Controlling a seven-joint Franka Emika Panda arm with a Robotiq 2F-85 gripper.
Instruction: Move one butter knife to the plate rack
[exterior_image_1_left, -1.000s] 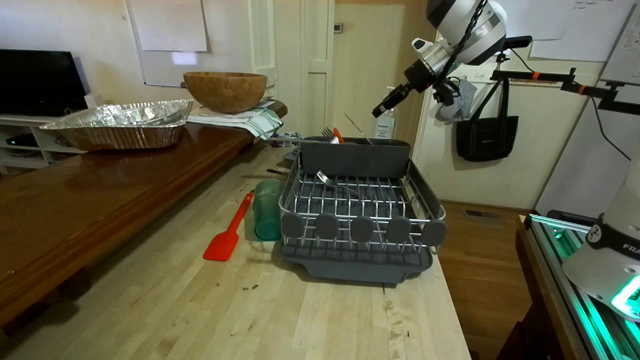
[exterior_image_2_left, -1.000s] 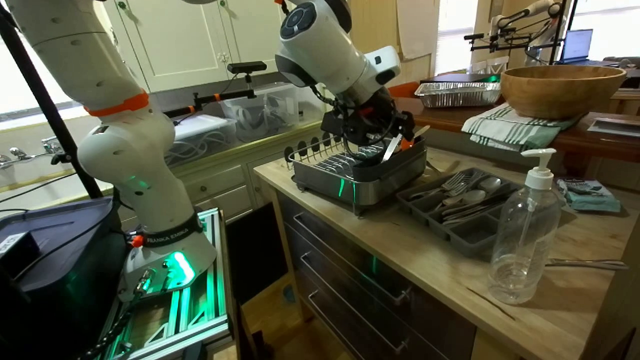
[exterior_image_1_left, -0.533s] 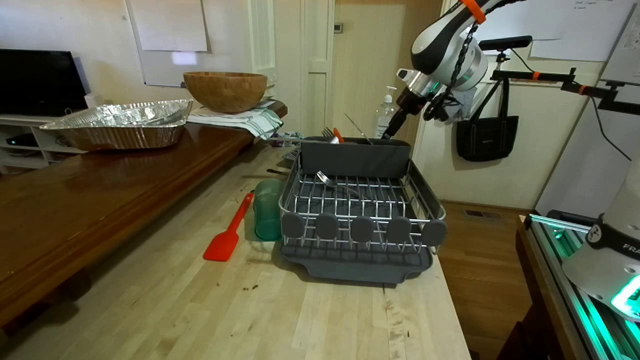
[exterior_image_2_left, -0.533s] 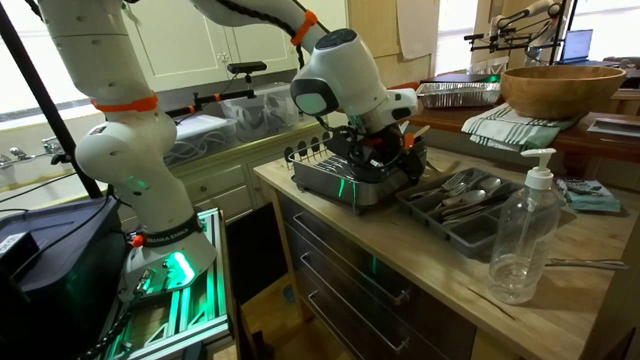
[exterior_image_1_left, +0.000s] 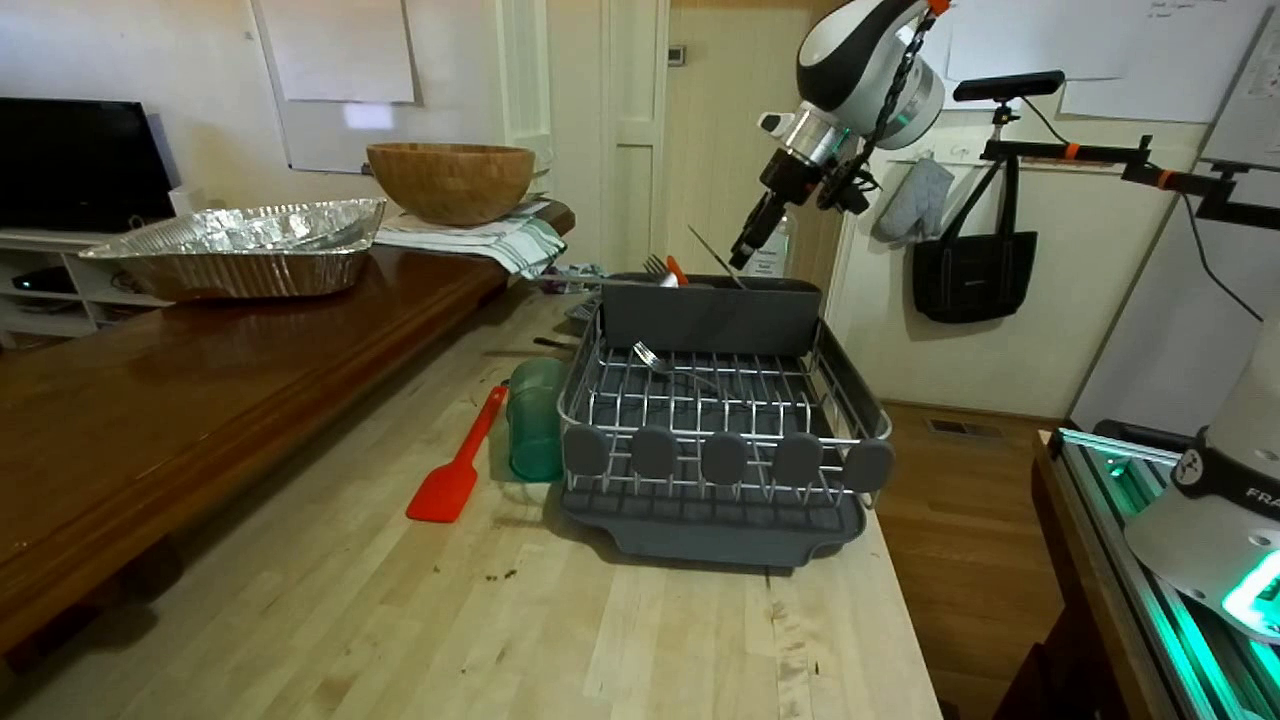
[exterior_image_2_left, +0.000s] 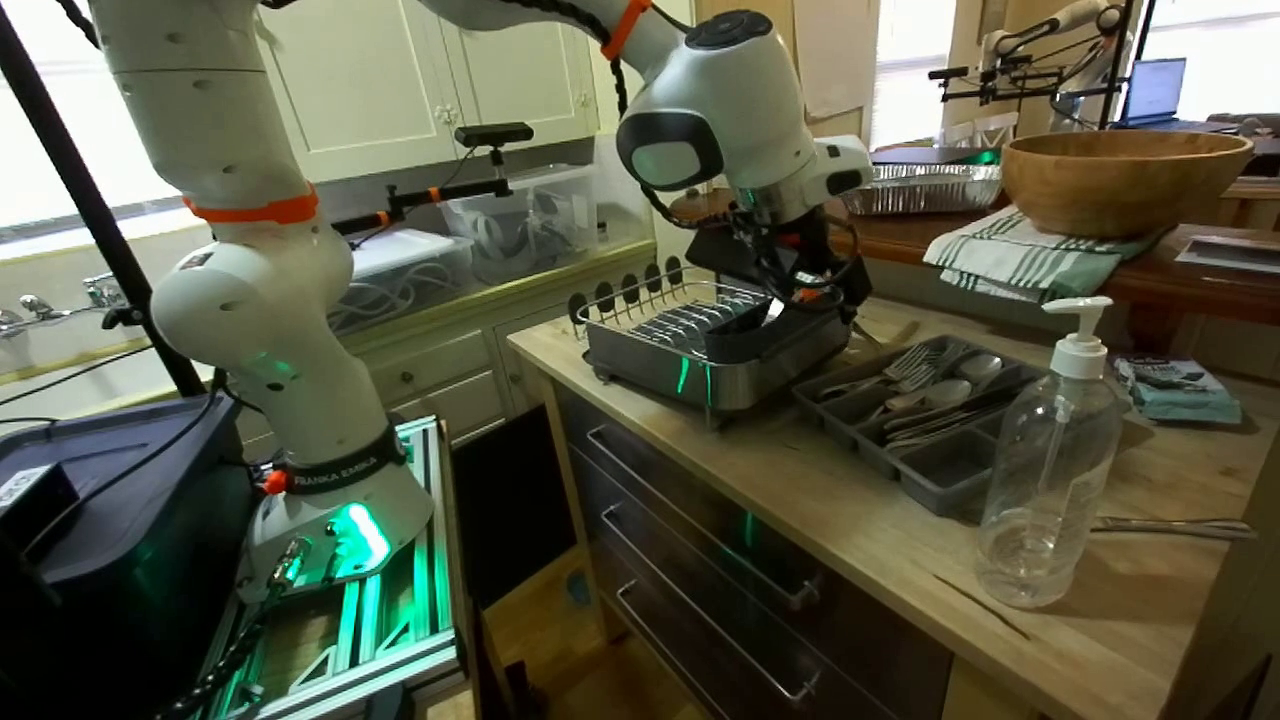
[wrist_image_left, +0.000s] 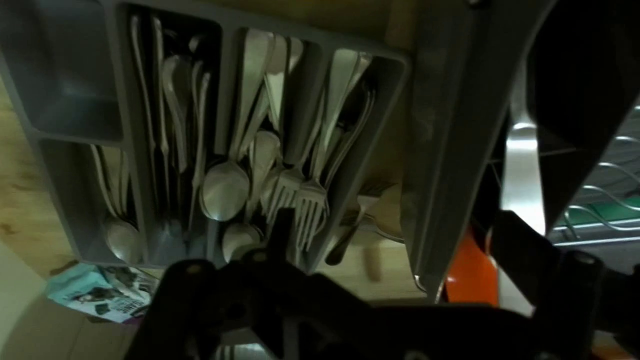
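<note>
Black two-finger gripper (wrist_image_left: 395, 215): spread, empty | slim silver butter knife (wrist_image_left: 522, 175): in grey caddy (exterior_image_1_left: 712, 322), dark-grey wire plate rack (exterior_image_1_left: 710, 545), pale worktop (exterior_image_1_left: 600, 640), robot-side edge | I judge: not yet delivered; grasp and move to rack left

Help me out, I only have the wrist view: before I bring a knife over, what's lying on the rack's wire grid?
Observer: In an exterior view, a fork lies on the rack.
Operator: Anything tall near the tray that the claw might clip?
Observer: Possibly: a bottle with a pump top stands upright on the counter, near the tray.
Operator: Any loose utensil on the counter outside my picture?
Observer: Yes, a red spatula lies flat there, near the rack.
</note>
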